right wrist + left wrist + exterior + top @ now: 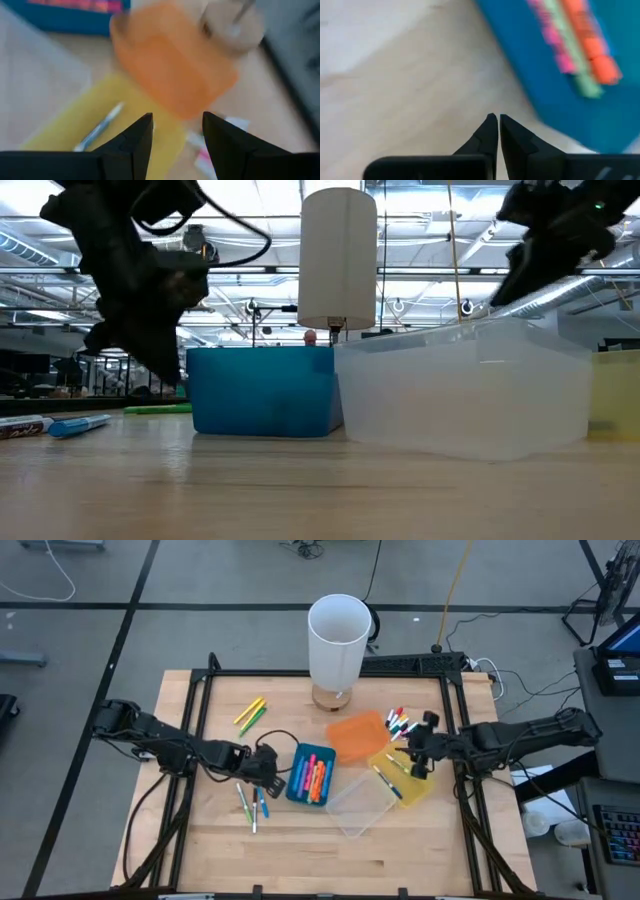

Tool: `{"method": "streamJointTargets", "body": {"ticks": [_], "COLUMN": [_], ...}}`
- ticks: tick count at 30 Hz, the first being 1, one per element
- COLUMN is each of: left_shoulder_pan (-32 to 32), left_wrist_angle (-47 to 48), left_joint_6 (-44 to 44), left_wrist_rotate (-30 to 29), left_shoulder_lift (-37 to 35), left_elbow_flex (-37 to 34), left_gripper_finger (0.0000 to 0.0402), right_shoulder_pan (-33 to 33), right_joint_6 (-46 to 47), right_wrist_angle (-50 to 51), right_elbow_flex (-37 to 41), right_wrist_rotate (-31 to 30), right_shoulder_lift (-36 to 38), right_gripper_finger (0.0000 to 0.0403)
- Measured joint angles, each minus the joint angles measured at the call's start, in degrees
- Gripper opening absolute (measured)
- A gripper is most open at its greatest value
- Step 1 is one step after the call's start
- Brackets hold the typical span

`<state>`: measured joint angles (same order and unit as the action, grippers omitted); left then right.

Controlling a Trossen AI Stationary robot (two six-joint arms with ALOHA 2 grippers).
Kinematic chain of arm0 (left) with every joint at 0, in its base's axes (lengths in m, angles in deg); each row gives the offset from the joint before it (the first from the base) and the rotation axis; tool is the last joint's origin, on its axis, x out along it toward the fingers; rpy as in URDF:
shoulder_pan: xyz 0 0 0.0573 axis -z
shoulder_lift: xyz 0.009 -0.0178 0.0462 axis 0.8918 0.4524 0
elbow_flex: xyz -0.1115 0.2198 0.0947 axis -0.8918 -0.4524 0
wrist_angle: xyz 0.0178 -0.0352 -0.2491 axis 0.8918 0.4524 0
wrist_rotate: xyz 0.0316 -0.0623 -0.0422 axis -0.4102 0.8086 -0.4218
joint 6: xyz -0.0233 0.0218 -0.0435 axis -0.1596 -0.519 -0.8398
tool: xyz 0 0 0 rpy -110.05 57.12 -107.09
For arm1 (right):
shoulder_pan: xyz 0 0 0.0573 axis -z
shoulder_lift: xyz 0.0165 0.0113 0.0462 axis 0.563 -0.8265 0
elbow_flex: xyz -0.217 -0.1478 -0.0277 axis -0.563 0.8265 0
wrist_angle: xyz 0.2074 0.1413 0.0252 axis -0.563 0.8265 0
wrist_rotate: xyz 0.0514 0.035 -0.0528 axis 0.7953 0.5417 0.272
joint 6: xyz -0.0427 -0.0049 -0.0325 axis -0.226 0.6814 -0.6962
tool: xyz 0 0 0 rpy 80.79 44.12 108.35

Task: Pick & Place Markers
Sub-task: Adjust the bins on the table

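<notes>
Markers [312,777] partly sorted — several in blue bin [298,787], two in yellow bin [420,790]; others left on table [300,850]. Left gripper [272,780] clenched, empty; right gripper [418,762] released, w/ nothing held.

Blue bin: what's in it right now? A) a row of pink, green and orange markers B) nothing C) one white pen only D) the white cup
A: the high view shows several bright markers lying side by side inside the blue bin, and the left wrist view shows pink, green and orange ones in it, just past the shut left gripper.
</notes>
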<state>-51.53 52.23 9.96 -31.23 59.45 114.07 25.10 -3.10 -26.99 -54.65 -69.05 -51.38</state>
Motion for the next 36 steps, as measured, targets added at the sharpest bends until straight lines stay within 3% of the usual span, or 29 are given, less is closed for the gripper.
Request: {"method": "streamJointTargets", "body": {"ticks": [2, 6, 11, 16, 26, 31, 36], "left_shoulder_pan": [-0.3, -1.0, -1.5, -1.5, -1.5, -1.3, -1.3], "left_wrist_angle": [2.8, 4.4, 5.0, 6.6, 8.3, 8.2, 8.0], "left_joint_6": [-1.2, -2.3, -2.1, -1.8, -2.3, -2.5, -2.5], "left_wrist_rotate": [-2.8, -5.2, -6.2, -7.0, -7.1, -7.0, -6.9], "left_shoulder_lift": [0.0, 0.0, 0.0, 0.0, 0.0, 0.0, 0.0], "left_elbow_flex": [0.0, 0.0, 0.0, 0.0, 0.0, 0.0, 0.0], "left_gripper_finger": [0.0006, 0.0012, 0.0022, 0.0004, 0.0011, 0.0009, 0.0022], "right_shoulder_pan": [1.4, 5.3, 12.8, 18.7, 19.6, 19.3, 17.1], "right_joint_6": [-4.8, -16.5, -31.0, -35.7, -38.7, -36.6, -34.5], "right_wrist_angle": [-5.6, -18.3, -23.8, -19.6, -1.9, 1.2, 0.6], "right_elbow_flex": [-0.1, -0.1, -2.4, -12.4, -29.7, -33.6, -34.3], "right_wrist_rotate": [1.8, 13.1, 16.2, 21.8, 24.6, 30.2, 31.3], "right_shoulder_lift": [-1.5, -9.1, -21.6, -33.7, -52.1, -55.5, -55.6], "right_gripper_finger": [0.016, 0.0157, 0.0107, 0.0013, 0.0001, 0.0001, 0.0]}}
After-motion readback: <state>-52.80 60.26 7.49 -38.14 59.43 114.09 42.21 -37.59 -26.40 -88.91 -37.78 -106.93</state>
